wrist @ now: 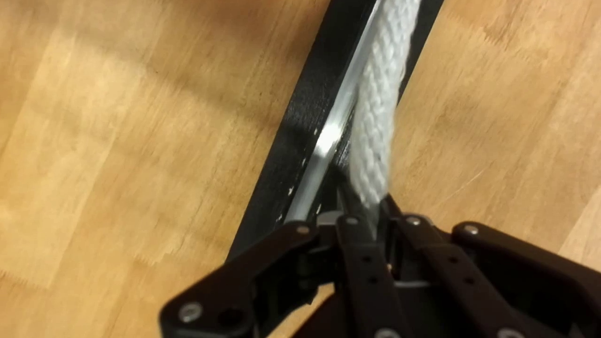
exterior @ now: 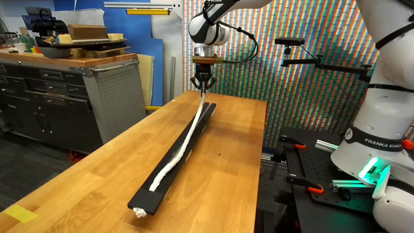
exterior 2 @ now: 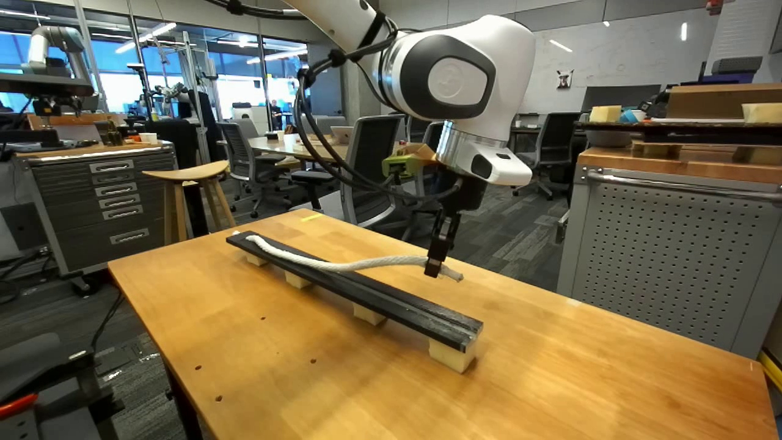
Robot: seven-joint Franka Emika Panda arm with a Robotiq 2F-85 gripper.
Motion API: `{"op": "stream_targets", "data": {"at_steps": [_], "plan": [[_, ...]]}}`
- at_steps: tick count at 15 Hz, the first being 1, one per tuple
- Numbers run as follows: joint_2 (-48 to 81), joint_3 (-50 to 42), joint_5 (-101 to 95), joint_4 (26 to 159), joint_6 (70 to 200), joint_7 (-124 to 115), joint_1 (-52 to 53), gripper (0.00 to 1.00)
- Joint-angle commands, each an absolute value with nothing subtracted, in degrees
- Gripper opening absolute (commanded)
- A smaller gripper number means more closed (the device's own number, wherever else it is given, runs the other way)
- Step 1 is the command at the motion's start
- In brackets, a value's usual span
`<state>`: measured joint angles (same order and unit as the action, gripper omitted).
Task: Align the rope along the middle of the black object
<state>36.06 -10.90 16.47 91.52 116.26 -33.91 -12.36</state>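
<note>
The black object is a long bar with a shiny groove down its middle, seen in both exterior views [exterior: 147, 198] [exterior 2: 391, 299] and the wrist view [wrist: 300, 131]. The white rope [exterior: 186, 142] [exterior 2: 366, 264] [wrist: 382, 94] passes under a black piece at one end of the bar, and its tip pokes out there. It lies in a curve on that half, then rises off the bar. My gripper [exterior: 203, 92] [exterior 2: 435, 267] [wrist: 367, 202] is shut on the rope near its loose end, raised above the table. A short rope tail sticks out beyond the fingers.
The bar rests on pale blocks [exterior 2: 451, 355] on the wooden table [exterior: 220, 181]. Yellow tape [exterior: 21, 213] marks a table corner. A grey cabinet [exterior: 118, 94] stands beyond one table edge. The robot base [exterior: 375, 136] and a camera on a bracket [exterior: 289, 41] are on the opposite side.
</note>
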Motion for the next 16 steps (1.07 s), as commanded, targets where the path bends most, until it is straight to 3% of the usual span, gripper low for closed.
{"op": "stream_targets", "data": {"at_steps": [1, 16], "plan": [[36.5, -12.2, 16.5, 92.1, 119.6, -37.9, -11.4, 0.03], [36.8, -15.9, 5.3, 99.3, 123.2, -53.4, -5.8, 0.03]]}}
